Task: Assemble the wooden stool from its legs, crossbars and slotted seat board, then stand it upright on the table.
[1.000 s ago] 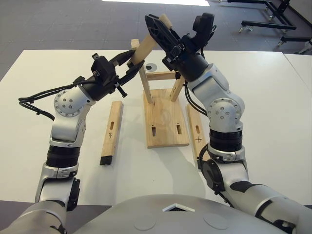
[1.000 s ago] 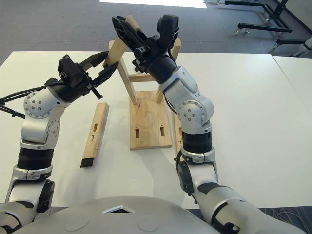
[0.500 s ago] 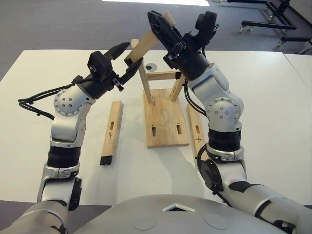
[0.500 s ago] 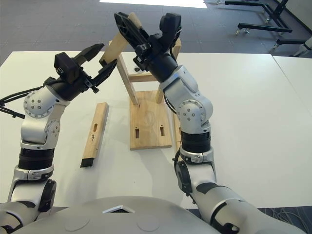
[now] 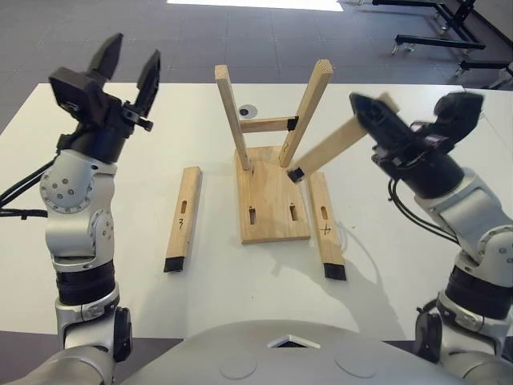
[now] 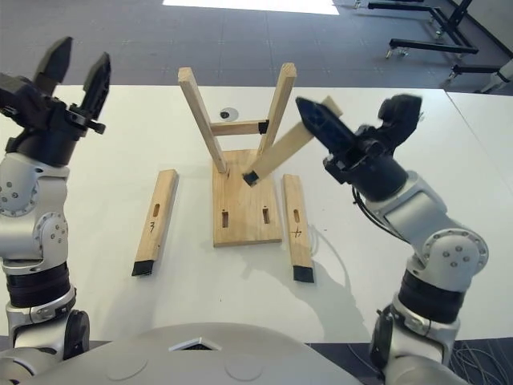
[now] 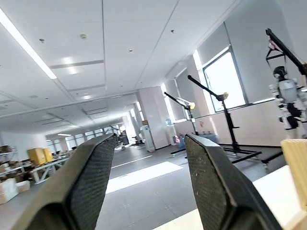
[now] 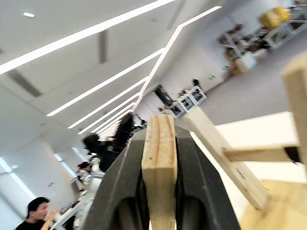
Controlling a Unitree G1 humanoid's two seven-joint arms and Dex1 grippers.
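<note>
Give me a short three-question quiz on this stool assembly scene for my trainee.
1. True or false: the left gripper holds a leg.
2. How many legs stand in the board?
3. The right gripper's crossbar is: A lying flat; B slanted, its capped end near the board; C upright in a slot.
Key: 1 false, its jaws are open and empty; 2 two; 3 B.

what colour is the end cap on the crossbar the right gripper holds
Black cap, on the crossbar in the right gripper; clearest in left eye view.
</note>
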